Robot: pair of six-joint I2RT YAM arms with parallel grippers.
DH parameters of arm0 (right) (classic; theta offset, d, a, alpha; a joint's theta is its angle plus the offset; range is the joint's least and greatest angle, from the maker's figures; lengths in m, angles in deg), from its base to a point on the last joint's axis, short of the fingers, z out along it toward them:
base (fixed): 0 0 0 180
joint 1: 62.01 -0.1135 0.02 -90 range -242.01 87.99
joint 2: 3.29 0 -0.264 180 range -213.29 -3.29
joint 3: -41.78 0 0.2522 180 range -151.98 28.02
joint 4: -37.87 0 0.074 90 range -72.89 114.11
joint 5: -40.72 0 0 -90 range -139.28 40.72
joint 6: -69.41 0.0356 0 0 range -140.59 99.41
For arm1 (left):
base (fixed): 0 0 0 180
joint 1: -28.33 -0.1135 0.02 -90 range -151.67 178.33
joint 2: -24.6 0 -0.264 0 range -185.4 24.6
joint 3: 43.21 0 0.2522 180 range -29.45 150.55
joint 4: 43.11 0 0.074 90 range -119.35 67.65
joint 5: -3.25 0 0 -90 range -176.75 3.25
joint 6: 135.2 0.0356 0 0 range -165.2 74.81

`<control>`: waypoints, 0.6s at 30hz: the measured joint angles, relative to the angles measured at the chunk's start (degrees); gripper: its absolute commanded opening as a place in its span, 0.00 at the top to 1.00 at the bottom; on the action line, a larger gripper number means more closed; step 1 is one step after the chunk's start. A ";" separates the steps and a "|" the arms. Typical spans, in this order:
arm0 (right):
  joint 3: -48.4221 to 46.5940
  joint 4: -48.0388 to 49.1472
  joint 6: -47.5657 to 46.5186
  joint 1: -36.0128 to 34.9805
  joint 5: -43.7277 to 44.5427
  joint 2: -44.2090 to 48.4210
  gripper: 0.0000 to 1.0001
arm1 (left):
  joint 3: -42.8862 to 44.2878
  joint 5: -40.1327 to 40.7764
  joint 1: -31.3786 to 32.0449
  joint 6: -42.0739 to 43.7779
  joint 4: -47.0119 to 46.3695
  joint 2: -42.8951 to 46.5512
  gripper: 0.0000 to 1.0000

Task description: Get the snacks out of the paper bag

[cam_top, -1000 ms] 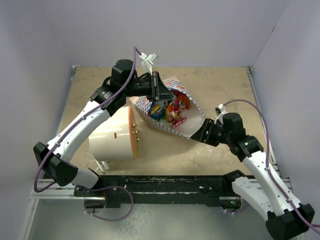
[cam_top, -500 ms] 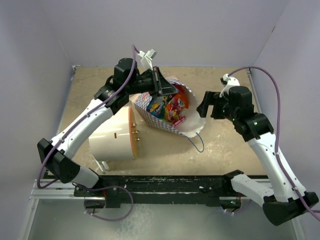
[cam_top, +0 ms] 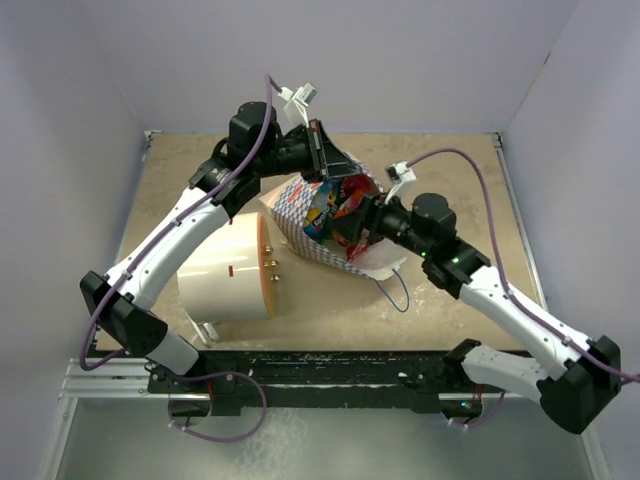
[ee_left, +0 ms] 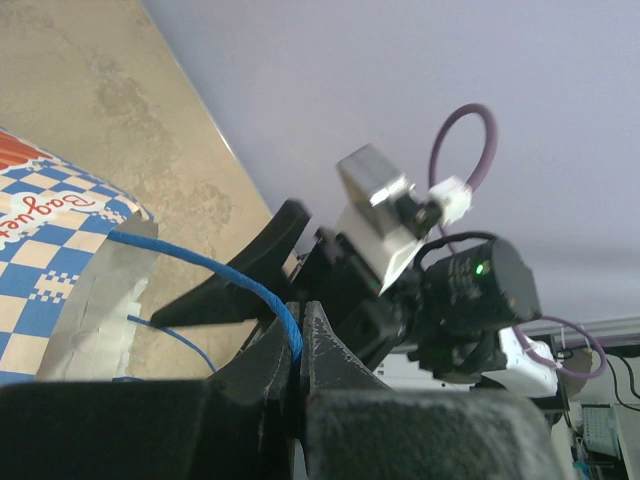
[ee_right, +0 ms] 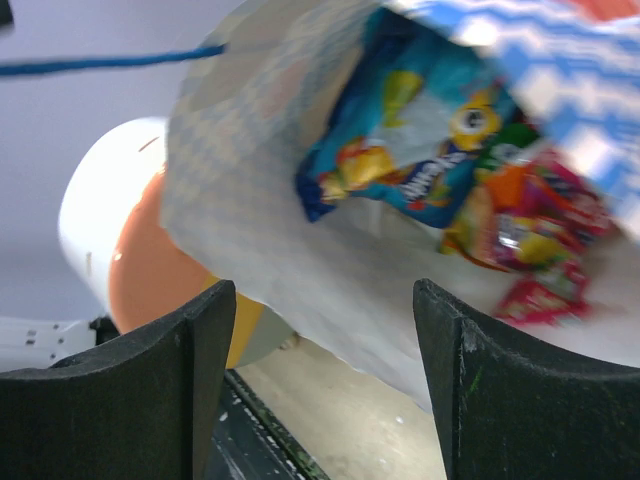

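Snacks [ee_right: 430,160] sit inside bag [cam_top: 296,204], tipped on its side just right of cylinder [cam_top: 225,278]. Left gripper [ee_left: 297,345] is clamped on cord [ee_left: 215,268] above bag, lifting the rim to hold the mouth open. Right gripper [ee_right: 320,300], spread wide and empty, is at bag's mouth, likely lining up a grab.

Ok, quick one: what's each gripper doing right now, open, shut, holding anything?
Left gripper: shut on the cord of the bag.
Right gripper: open, empty, at the bag mouth facing the snacks.
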 measured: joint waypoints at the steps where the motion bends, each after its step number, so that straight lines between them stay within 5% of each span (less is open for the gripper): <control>1: 0.48 2.89 0.55 -1.68 1.07 -1.36 0.28 | 0.35 -0.11 0.00 0.28 0.48 -0.15 1.00; 7: 6.64 20.28 3.91 -5.95 11.17 -9.33 0.31 | 2.10 -0.39 0.00 1.46 3.45 -0.94 1.00; 18: 5.09 32.74 6.23 -8.04 20.65 -23.50 0.23 | 3.63 1.11 0.00 4.28 7.56 -0.87 1.00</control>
